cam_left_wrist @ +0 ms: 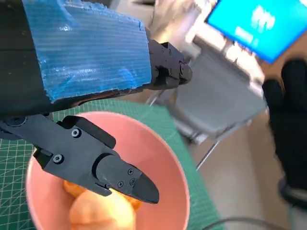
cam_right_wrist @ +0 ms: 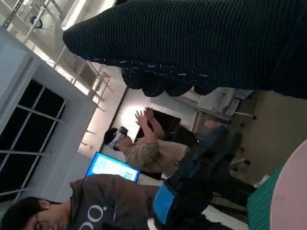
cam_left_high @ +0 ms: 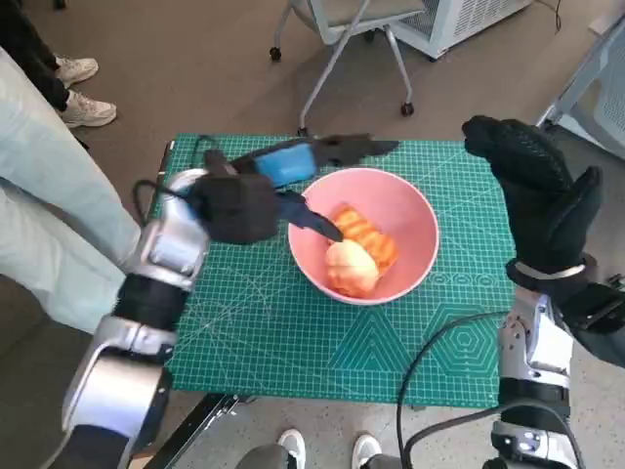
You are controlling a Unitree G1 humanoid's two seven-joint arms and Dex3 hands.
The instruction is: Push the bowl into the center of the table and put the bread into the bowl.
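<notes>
A pink bowl (cam_left_high: 405,210) stands near the middle of the green cutting mat (cam_left_high: 254,332), and the orange-brown bread (cam_left_high: 356,252) lies inside it. The left wrist view shows the bowl (cam_left_wrist: 163,158) and the bread (cam_left_wrist: 96,211) from close up. My left hand (cam_left_high: 269,191) hovers over the bowl's left rim, fingers spread, holding nothing; its black fingers (cam_left_wrist: 120,175) reach over the bread. My right hand (cam_left_high: 532,186) is raised at the mat's right edge, fingers apart and empty. The glove (cam_right_wrist: 201,43) fills the right wrist view's upper part.
A wheeled office chair (cam_left_high: 347,29) stands beyond the table's far edge. A person's legs (cam_left_high: 39,186) and shoes (cam_left_high: 83,93) are at the left. Black cables (cam_left_high: 430,362) cross the mat's near right corner. People (cam_right_wrist: 144,148) sit in the background.
</notes>
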